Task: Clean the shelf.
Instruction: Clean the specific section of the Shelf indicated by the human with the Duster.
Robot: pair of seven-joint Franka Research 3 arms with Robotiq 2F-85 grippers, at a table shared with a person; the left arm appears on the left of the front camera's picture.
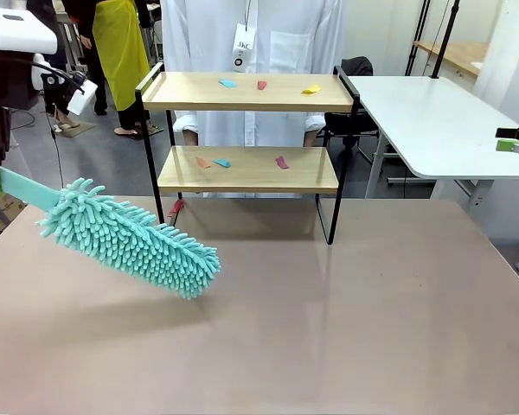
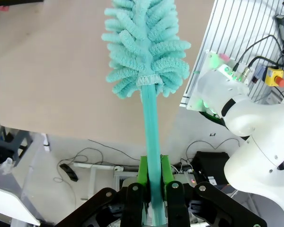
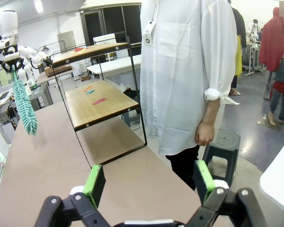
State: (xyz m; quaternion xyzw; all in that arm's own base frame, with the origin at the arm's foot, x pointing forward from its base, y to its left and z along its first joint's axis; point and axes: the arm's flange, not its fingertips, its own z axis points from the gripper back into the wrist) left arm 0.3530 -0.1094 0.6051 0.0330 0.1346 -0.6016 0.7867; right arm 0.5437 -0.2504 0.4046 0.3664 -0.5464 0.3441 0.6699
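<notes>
Teal duster [image 1: 130, 238] clamped in left gripper [image 2: 152, 170], shelf [image 1: 246, 104] beyond; right gripper [image 3: 149, 182] wide, seemingly empty.

Shelf [image 1: 251, 180]: two light wood boards, one above other. Thin black metal frame, raised rails at both ends. Stands upright on thin black legs, at far side of brown table [image 1: 346, 311], near middle. Top board holds blue bit [image 1: 227, 83], red bit [image 1: 261, 85], yellow bit [image 1: 311, 89], in row. Lower board holds orange bit [image 1: 203, 162], second blue bit [image 1: 222, 162], pink bit [image 1: 281, 162].
</notes>
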